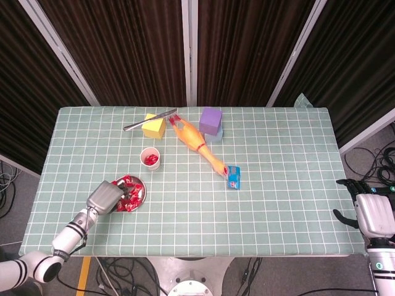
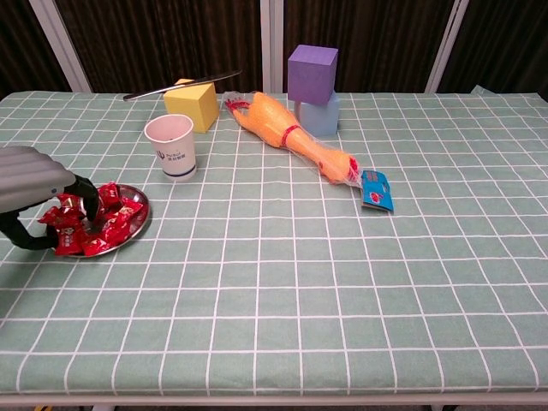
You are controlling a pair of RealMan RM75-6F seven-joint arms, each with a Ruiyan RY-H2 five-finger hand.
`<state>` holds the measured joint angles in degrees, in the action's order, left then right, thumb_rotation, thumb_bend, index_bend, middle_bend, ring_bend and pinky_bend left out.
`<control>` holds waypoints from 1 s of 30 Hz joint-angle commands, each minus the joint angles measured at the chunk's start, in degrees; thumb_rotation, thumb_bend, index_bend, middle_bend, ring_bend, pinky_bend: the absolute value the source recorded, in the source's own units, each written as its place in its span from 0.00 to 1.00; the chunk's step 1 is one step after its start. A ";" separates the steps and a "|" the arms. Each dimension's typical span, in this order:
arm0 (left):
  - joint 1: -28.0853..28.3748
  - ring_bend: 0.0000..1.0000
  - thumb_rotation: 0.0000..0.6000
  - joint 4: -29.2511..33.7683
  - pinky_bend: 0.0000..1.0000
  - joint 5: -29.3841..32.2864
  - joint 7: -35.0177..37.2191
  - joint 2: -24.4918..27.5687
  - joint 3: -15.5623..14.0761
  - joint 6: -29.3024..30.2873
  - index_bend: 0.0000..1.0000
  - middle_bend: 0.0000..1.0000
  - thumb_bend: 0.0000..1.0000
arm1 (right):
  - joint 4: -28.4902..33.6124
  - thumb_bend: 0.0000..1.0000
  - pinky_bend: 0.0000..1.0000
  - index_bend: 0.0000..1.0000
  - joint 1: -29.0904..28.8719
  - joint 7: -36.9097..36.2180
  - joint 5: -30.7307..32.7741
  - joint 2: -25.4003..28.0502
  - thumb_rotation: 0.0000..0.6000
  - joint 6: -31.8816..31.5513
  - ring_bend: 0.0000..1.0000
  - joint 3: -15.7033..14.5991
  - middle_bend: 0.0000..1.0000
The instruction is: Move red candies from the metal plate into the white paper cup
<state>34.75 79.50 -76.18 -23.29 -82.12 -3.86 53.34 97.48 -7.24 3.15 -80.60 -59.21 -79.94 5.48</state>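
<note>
Several red candies (image 2: 94, 224) heaped on metal plate (image 2: 134, 228) at near-left of table (image 2: 342, 282); a few more visible inside white paper cup (image 2: 170, 146), just beyond plate. Left hand (image 2: 34, 193) lowered over plate, dark fingers (image 2: 86, 195) curled down among the candies; grip on any candy not discernible, possibly only touching. Right hand (image 1: 372, 213) parked off table's right edge, fingers apart, empty. Rubber chicken (image 2: 291, 135) lying mid-table.

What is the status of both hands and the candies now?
Left hand fingers down among red candies on metal plate, grasp unclear. Right hand idle off table. White paper cup path unobstructed.
</note>
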 commanded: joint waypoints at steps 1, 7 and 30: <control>0.18 0.90 1.00 -0.31 1.00 -0.15 0.24 -0.34 0.13 -0.55 0.45 0.43 0.31 | 0.05 0.10 0.56 0.26 -0.04 0.04 0.04 0.01 1.00 0.03 0.25 0.03 0.28; 0.35 0.90 1.00 -1.51 1.00 -0.28 1.32 -1.42 0.53 -1.46 0.47 0.45 0.33 | -0.05 0.10 0.56 0.26 0.06 -0.01 0.21 0.07 1.00 -0.05 0.25 0.03 0.28; -0.10 0.93 1.00 -4.44 1.00 -2.15 11.62 -2.07 1.73 -2.52 0.68 0.70 0.56 | 0.02 0.10 0.57 0.26 0.16 -0.17 0.34 0.25 1.00 -0.24 0.25 0.10 0.28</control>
<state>34.76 75.04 -78.33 -12.22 -84.37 -2.38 50.62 97.49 -7.08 2.99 -80.25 -58.97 -80.18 5.58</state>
